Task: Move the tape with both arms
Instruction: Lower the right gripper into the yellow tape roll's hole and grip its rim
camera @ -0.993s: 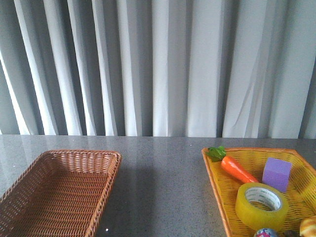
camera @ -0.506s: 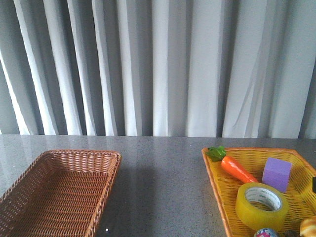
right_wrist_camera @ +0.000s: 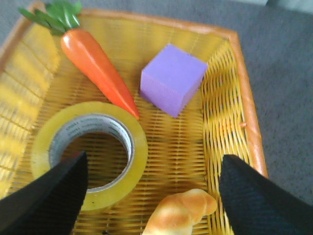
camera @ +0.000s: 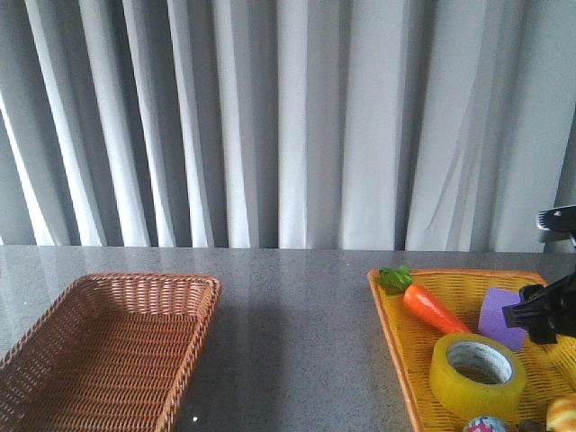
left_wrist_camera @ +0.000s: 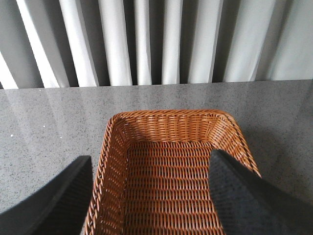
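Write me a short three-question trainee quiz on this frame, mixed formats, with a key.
1. True or false: the right gripper is already shut on the tape.
2. Which basket holds the tape: A) yellow basket B) brown basket?
3. Fill in: the orange thing beside the purple cube is a ____.

Key
1. False: its fingers stand open above the basket.
2. A
3. carrot

**What you cannot see**

Your right arm's black tool (camera: 540, 317) runs off the front view's edge and covers a corner of the purple foam cube (camera: 500, 316). The woven yellow basket (camera: 393, 329), a small patterned ball (camera: 484, 424) and a golden bread roll (camera: 563, 414) are cropped there. Both wrist views show only blurred finger stubs (right_wrist_camera: 46, 198).
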